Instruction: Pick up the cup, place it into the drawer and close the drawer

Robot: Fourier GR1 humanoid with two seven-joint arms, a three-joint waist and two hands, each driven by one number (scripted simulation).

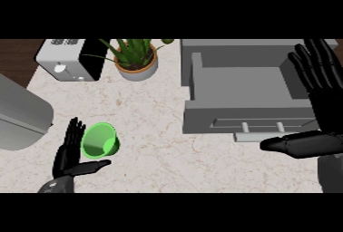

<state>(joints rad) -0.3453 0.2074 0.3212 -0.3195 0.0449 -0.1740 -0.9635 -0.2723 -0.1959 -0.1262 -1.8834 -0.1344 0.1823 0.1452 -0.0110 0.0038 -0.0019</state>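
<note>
Fingers (72,135) of the left hand (67,156) stand straight and slightly spread just left of the green cup (100,140), the thumb stretched out beneath it. The cup lies tipped on the desk (154,149), left of the open drawer (241,86). The right hand (327,108) is flat, fingers straight, over the drawer's right side.

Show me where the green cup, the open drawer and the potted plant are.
green cup (100,140): head view, on its inside wall.
drawer (241,84): head view, on its bare floor.
potted plant (139,72): head view, on the pot's side.
</note>
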